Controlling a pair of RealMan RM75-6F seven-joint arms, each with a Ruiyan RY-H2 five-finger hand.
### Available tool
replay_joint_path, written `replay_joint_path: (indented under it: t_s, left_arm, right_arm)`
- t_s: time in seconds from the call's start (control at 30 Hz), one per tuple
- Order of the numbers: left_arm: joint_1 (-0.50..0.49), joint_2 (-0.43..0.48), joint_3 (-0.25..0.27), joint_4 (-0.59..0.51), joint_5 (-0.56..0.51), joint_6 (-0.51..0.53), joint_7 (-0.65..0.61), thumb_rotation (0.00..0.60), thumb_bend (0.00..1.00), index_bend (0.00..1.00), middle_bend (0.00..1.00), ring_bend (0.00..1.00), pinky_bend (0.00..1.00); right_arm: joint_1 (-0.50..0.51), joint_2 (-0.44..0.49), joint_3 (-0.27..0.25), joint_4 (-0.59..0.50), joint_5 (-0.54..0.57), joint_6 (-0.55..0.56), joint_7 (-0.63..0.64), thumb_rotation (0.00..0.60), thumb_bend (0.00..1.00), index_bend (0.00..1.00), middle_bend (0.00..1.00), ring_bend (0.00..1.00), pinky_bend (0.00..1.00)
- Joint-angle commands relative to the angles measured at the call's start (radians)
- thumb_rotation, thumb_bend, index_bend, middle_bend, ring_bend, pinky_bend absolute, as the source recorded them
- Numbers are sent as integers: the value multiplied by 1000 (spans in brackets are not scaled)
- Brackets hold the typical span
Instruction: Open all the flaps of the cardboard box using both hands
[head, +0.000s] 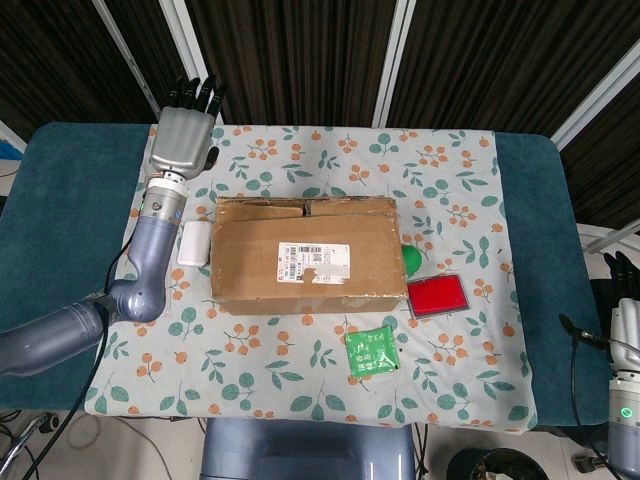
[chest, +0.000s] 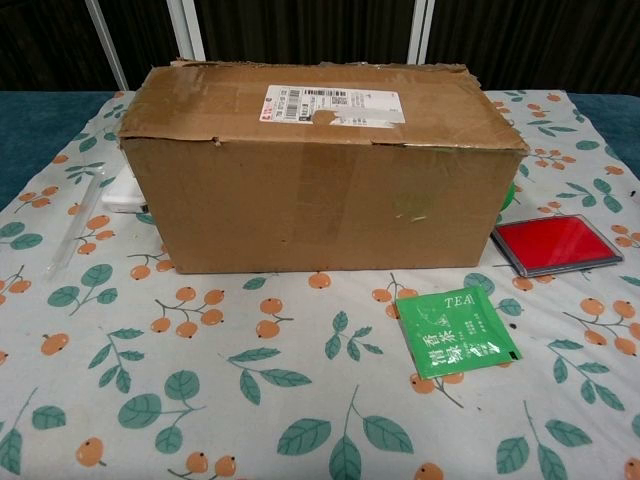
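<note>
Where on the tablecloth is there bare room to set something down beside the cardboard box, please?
The widest free patch is the near-left cloth, in front of the cardboard box and left of the green tea packet. Another lies on the far right, behind the box. It is crowded right of the box around the red case, and on its left by the white object near the left hand.

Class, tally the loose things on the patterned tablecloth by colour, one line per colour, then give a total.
Brown: 1, cardboard box
Green: 2, tea sachet, a round green object mostly hidden behind the box
Red: 1, flat red case
White: 1, small white block
Clear: 1, plastic strip
Total: 6
</note>
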Motion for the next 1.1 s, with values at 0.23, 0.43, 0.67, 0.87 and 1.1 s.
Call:
replay_joint_path:
  t_s: [0.23,0.43,0.67,0.87,1.1]
  left_arm:
    - [208,199,50,-386,76,149,-136,600,253,0,0,0,0]
    - [391,288,134,-569,187,310,-242,600,239,0,0,0,0]
    - [584,310,257,-592,336,494,-349,600,239,0,0,0,0]
    - [695,283,321,-517,420,575,-465,600,239,0,0,0,0]
    - [752,241,351,-419,479,587,-568,600,239,0,0,0,0]
  right_arm:
    - [1,2,-5,-2,-3,-1,-16,600,244,0,0,0,230]
    - [3,5,-3,0,3,-2,-28,600,244,0,0,0,230]
    - [5,25,3,-28,-17,21,-58,600,249,0,0,0,230]
    - [11,43,4,-58,-26,32,-112,600,254,0,0,0,230]
    - [6,65,4,-80,-25,53,-165,600,260,0,0,0,230]
